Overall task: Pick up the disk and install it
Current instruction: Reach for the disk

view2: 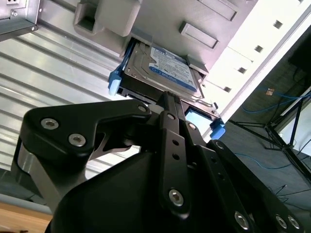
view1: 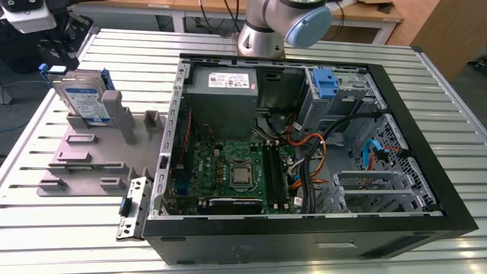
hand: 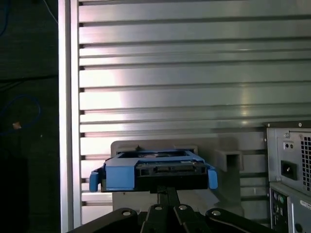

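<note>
You are at the very beginning of the work: nothing of the installation is done yet. The disk [view1: 82, 97] stands upright on its edge in the grey holder [view1: 91, 142] on the slatted worktop [view1: 68, 228], at the exterior view's left, well apart from the open computer case [view1: 304, 240]. It is not lifted.

In both wrist views the tool [view2: 167, 97] is just beside the near edge of the disk, aligned with the middle of its blue caddy. The tool is together, not clamped on the disk; contact is not clear.

So, as I judge it, the pick-up is not confirmed, and the carrying and the placing into the case are both left.
</note>
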Robot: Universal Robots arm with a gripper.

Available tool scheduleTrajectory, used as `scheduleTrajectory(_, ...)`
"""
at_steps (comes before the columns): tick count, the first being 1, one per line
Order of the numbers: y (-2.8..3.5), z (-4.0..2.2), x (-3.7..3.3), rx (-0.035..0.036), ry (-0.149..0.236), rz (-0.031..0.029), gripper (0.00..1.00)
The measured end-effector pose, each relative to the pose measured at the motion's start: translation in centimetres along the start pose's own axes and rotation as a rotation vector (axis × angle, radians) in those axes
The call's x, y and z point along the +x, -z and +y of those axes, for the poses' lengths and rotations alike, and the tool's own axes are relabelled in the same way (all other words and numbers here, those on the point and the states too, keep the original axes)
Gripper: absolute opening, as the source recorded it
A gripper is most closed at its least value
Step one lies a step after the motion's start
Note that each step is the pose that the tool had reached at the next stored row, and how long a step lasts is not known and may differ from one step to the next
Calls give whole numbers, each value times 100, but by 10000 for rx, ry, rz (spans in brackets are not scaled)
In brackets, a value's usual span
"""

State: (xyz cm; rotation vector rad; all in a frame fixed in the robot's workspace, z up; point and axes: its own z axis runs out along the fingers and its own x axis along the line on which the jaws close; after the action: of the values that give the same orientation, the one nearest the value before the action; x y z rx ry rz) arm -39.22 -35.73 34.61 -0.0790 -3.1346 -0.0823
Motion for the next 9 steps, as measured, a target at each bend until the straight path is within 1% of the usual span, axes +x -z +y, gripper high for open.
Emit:
scheduleTrajectory(5,-47,2,37,1,139,8,11)
scheduleTrajectory(9,-70,7,59,2,199,13,11)
